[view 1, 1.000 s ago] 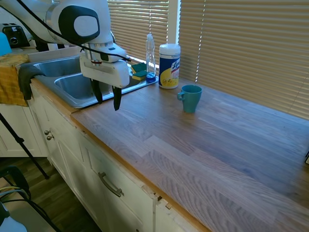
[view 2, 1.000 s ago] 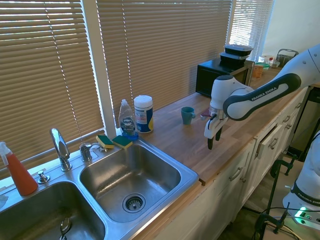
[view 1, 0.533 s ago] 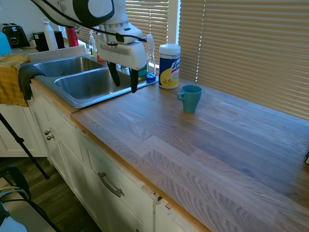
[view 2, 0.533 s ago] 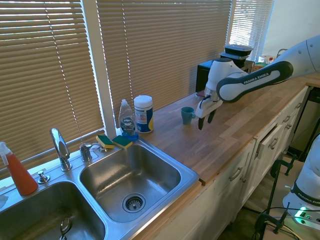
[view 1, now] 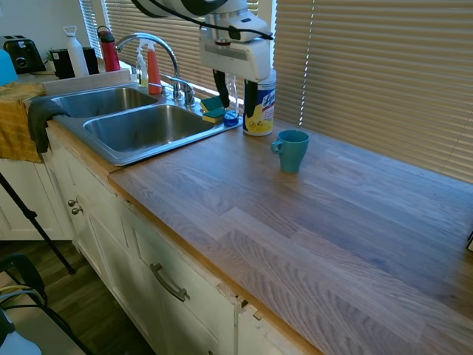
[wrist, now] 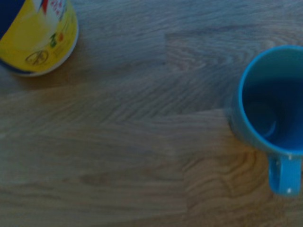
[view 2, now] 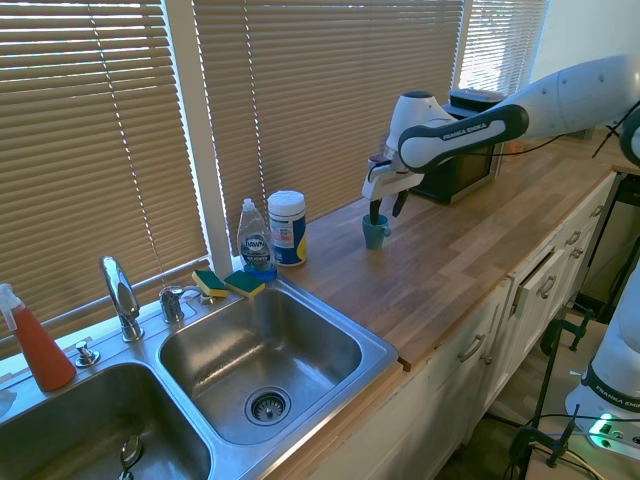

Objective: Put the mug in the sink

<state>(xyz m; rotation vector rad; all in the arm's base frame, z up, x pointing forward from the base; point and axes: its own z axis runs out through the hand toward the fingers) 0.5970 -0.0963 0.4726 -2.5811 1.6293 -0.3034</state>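
The mug (view 1: 291, 149) stands upright on the counter (view 1: 332, 214), untouched, at about 4 o'clock from the wipes canister (view 1: 259, 103) and well apart from the sink (view 1: 140, 127). My gripper (view 2: 385, 208) has swung over from the counter's front edge within 1 second and now hovers to the side of the mug, fingers parted and empty. I judge that the grasp comes next.

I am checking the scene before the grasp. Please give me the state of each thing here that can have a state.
mug: upright on the counter, empty, not held.
gripper: open, holding nothing, above the counter near the mug.
sink: near basin holds no dishes, drain uncovered.
faucet: no water running.
wipes canister: upright, lid on.
dish soap bottle: upright, cap on.
sponges: lying flat on the sink's rim.
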